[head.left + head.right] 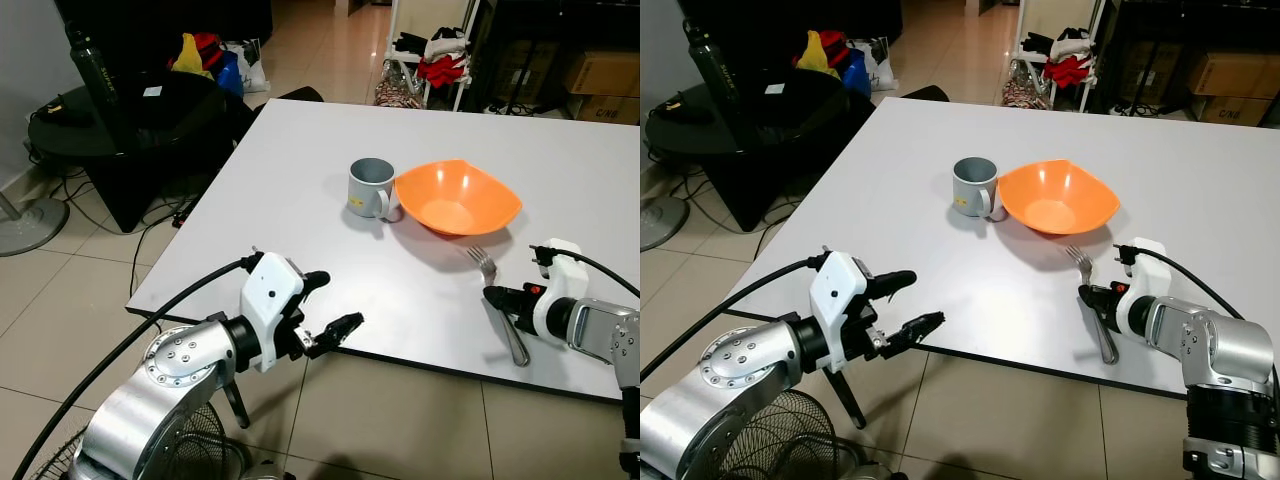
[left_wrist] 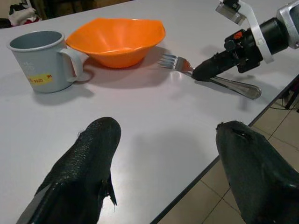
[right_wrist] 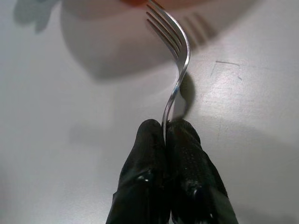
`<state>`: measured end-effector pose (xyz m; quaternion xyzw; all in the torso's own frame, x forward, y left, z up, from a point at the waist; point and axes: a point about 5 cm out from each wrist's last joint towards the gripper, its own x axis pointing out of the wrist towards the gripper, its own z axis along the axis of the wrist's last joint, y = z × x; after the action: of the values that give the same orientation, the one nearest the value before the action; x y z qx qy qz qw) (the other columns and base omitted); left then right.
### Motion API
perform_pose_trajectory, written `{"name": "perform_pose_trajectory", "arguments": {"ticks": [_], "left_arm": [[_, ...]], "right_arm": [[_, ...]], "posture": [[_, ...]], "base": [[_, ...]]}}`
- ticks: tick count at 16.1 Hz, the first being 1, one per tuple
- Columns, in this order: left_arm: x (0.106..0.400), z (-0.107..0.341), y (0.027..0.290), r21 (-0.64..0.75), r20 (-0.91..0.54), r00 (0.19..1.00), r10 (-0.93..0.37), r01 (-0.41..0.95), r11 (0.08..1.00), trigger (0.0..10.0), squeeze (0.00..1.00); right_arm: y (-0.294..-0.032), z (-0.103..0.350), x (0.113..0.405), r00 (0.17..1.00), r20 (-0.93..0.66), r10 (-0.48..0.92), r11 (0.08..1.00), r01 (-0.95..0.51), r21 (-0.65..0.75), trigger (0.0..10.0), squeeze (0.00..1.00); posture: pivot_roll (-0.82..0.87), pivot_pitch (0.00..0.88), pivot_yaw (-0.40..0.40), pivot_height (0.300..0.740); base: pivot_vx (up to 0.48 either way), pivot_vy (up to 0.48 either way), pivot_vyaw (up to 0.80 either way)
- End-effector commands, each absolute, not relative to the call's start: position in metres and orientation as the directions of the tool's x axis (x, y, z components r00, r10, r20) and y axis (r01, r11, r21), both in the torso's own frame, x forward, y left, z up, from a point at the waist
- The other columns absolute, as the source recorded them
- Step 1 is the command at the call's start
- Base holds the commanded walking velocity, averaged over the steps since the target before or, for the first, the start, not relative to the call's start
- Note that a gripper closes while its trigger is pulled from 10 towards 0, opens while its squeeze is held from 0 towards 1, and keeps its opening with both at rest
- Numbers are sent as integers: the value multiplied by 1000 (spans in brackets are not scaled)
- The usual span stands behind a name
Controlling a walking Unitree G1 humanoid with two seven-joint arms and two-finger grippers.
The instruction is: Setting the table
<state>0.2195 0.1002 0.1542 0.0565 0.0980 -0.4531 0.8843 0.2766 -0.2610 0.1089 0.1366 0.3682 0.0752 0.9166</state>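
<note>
A white table (image 1: 300,200) holds a grey mug (image 1: 372,187) and, touching its handle side, an orange bowl (image 1: 458,197). In front of the bowl lies a metal fork (image 1: 483,263), tines toward the bowl and handle toward the front edge. My right gripper (image 1: 495,295) is shut on the fork's neck; the right wrist view shows both fingers pinched together around the fork (image 3: 177,46). My left gripper (image 1: 338,300) hovers open over the table's front edge, left of the mug, holding nothing. From the left wrist I see the mug (image 2: 39,60), bowl (image 2: 117,39) and fork (image 2: 175,61) beyond its spread fingers.
A black round side table (image 1: 120,120) with a dark bottle (image 1: 92,60) stands to the left, with cables and a fan base (image 1: 25,225) on the tiled floor. Shelves with clothes (image 1: 440,55) and cardboard boxes (image 1: 600,75) stand behind the table.
</note>
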Motion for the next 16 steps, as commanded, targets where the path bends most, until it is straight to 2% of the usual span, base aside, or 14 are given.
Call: {"name": "perform_pose_trajectory", "arguments": {"ticks": [1, 2, 3, 4, 5, 12, 16], "left_arm": [[219, 159, 98, 25, -220, 552, -804, 827, 561, 10000, 0], [219, 160, 98, 25, -220, 551, -805, 828, 561, 10000, 0], [219, 160, 98, 25, -221, 551, -805, 828, 560, 10000, 0], [218, 160, 98, 26, -222, 551, -804, 828, 560, 10000, 0], [218, 160, 98, 25, -222, 551, -804, 828, 560, 10000, 0], [219, 161, 98, 30, -226, 548, -806, 830, 556, 10000, 0], [221, 162, 98, 39, -228, 549, -804, 831, 555, 10000, 0]], "right_arm": [[-259, 112, 281, 731, -638, 243, 946, -33, 322, 10000, 0], [-259, 111, 281, 728, -641, 243, 946, -31, 324, 10000, 12], [-259, 110, 281, 726, -643, 244, 945, -28, 326, 10000, 427], [-259, 109, 280, 722, -649, 240, 946, -22, 324, 10000, 969], [-260, 108, 280, 721, -653, 232, 945, -9, 326, 10000, 1000], [-270, 101, 275, 703, -687, 187, 955, 34, 295, 10000, 1000], [-270, 113, 272, 738, -639, 216, 942, 14, 334, 10000, 1000]], "posture": [[74, 0, 57, 740], [74, 0, 57, 740], [74, 0, 57, 740], [78, 0, 57, 740], [78, 0, 58, 740], [78, 0, 64, 740], [83, 0, 68, 740]], "base": [[0, 0, 0], [0, 0, 0], [0, 0, 0], [0, 0, 0], [0, 0, 0], [0, 0, 0], [0, 0, 0]]}}
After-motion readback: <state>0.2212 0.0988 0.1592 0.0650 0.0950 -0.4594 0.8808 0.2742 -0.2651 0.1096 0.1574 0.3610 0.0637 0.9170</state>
